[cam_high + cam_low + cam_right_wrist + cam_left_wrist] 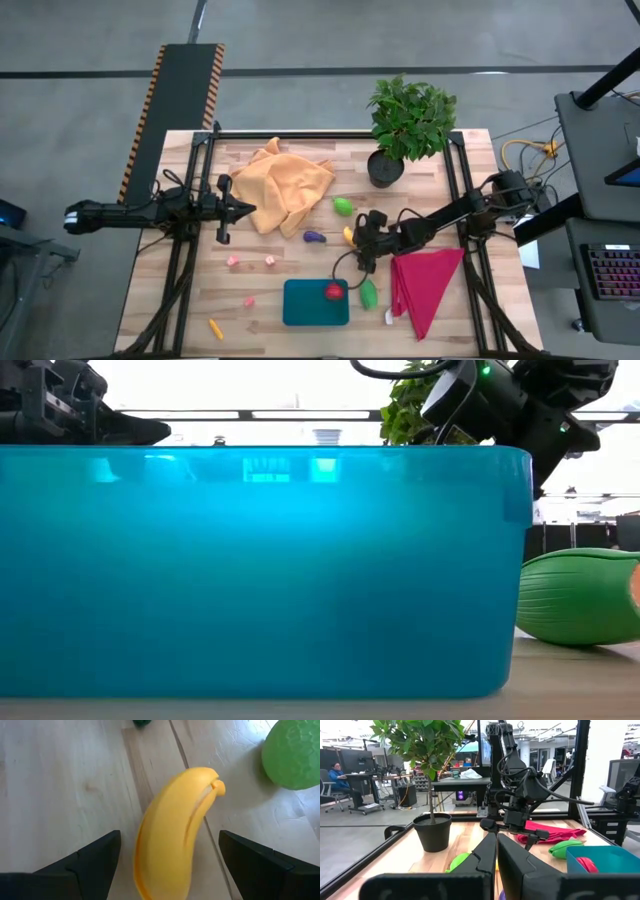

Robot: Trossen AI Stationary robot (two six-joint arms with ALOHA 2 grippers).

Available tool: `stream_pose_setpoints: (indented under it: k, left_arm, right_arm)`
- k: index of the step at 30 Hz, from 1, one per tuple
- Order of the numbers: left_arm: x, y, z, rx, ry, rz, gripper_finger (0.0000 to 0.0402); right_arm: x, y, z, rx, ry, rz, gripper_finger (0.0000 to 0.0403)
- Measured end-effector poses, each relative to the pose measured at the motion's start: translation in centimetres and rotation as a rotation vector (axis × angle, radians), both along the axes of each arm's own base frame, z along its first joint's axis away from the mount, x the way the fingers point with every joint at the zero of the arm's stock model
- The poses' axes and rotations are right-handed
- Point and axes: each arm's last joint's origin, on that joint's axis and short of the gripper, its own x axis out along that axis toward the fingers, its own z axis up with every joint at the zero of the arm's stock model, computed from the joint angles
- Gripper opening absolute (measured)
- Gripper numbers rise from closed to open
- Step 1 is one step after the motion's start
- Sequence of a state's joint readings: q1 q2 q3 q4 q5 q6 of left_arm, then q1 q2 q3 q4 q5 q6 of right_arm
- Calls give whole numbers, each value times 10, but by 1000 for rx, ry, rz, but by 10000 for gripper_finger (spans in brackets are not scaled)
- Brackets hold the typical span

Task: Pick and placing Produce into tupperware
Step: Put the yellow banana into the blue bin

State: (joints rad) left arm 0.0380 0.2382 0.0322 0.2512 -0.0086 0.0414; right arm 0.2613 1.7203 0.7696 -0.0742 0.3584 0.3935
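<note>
You're hovering the R gripper [167, 857] over the banana [177, 832], jaws standing wide w/ one finger each side, not touching yet, so a straight drop should clamp it across its width. Banana is lying flat on the table [300, 268] just above the tupperware [315, 302], beside a green piece [294, 752]. Its long axis is running between your fingers, stem end pointing away from the wrist. Tomato [333, 291] is sitting inside already. L gripper [238, 208] is waiting shut by the orange cloth [283, 183].
</note>
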Motion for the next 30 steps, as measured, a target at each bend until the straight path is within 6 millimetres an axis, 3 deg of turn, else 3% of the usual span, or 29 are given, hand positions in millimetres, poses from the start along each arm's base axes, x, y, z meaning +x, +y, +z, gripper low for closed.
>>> stream_pose_setpoints:
  k: [6, 30]
  left_arm:
    - [0, 0, 0, 0, -1, 0, 0]
    - [0, 0, 0, 0, -1, 0, 0]
  right_arm:
    - [0, 0, 0, 0, 0, 0, 316]
    - [0, 0, 0, -3, 0, 4, 170]
